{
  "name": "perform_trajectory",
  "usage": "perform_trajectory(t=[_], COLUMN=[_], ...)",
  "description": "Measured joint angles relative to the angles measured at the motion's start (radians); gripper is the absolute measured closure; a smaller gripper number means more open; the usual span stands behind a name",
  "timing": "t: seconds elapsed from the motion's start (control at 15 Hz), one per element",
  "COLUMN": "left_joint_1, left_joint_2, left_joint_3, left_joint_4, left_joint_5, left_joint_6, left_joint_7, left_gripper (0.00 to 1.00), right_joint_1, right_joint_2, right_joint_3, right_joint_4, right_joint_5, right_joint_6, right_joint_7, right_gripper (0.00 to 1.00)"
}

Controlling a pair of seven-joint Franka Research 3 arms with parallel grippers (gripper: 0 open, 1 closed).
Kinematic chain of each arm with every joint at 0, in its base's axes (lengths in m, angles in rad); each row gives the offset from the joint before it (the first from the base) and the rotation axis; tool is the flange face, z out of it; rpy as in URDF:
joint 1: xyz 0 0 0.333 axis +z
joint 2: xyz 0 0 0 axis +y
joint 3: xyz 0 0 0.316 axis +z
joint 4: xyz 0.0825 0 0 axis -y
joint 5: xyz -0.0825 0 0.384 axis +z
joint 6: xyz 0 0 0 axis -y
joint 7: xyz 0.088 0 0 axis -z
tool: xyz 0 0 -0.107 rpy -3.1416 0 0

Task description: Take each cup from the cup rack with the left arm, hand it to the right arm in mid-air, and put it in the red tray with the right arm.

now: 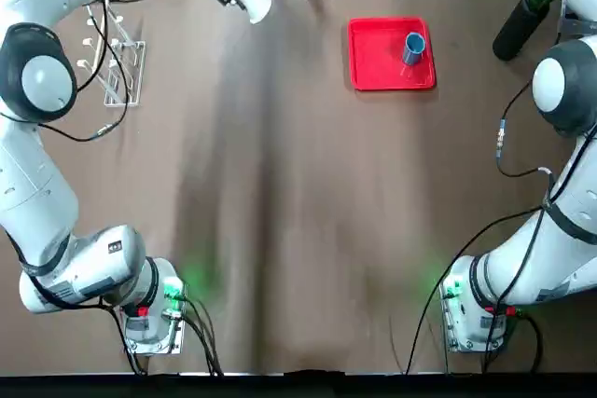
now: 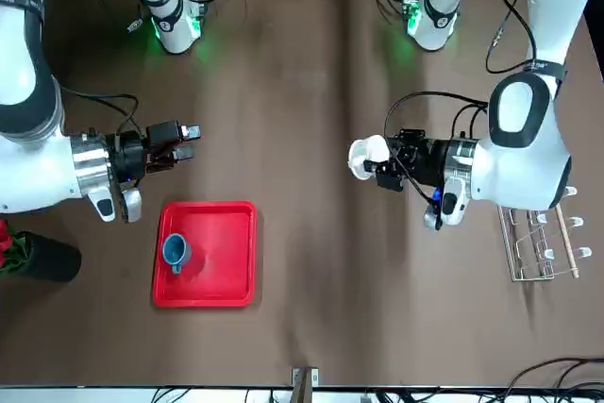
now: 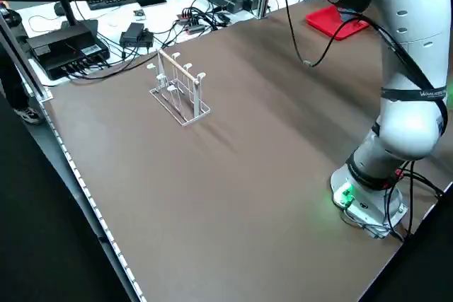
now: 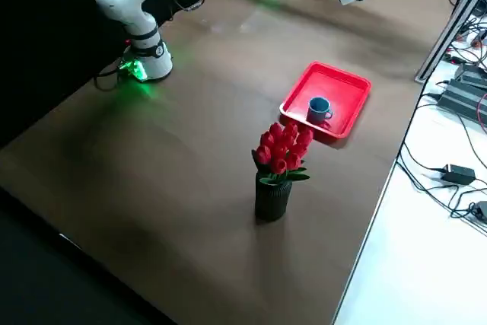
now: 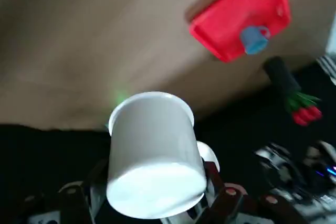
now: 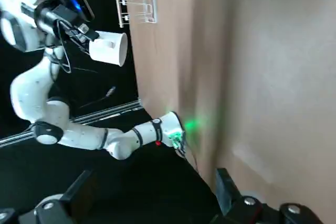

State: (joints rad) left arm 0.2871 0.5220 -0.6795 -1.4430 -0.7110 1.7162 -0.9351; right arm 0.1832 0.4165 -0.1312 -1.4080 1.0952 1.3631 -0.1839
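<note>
Above the brown table [image 2: 311,92], the left end effector [image 2: 385,169] clasps the white cup [image 2: 363,157].

One marking can be partly read: in the left side view, a line of light lettering runs along a dark band around the upper link of the left arm [image 3: 413,68]. It seems to begin with "W", but the rest of the line is too small to make out. No other text, number, label or sign on the arms or things on the counter [image 3: 248,175] is readable.
</note>
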Motion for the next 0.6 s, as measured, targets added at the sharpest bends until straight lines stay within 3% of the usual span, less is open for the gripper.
perform_trajectory(t=[0.07, 0.33, 0.6], left_joint_1=[-0.004, -0.025, -0.071], left_joint_2=[0.037, 0.156, 0.229], left_joint_3=[0.0, 0.002, 0.002], left_joint_4=[-0.002, -0.005, -0.004], left_joint_5=[-0.117, -0.403, -0.575], left_joint_6=[0.028, 0.055, 0.119], left_joint_7=[0.0, 0.049, 0.073], left_gripper=[0.23, 0.23, 0.23], right_joint_1=[0.001, 0.02, 0.058], right_joint_2=[0.007, 0.021, 0.05], right_joint_3=[0.0, 0.0, 0.001], right_joint_4=[0.0, 0.0, 0.0], right_joint_5=[0.023, 0.11, 0.2], right_joint_6=[0.0, 0.0, 0.035], right_joint_7=[0.0, 0.0, -0.025], right_gripper=[0.0, 0.01, 0.03])
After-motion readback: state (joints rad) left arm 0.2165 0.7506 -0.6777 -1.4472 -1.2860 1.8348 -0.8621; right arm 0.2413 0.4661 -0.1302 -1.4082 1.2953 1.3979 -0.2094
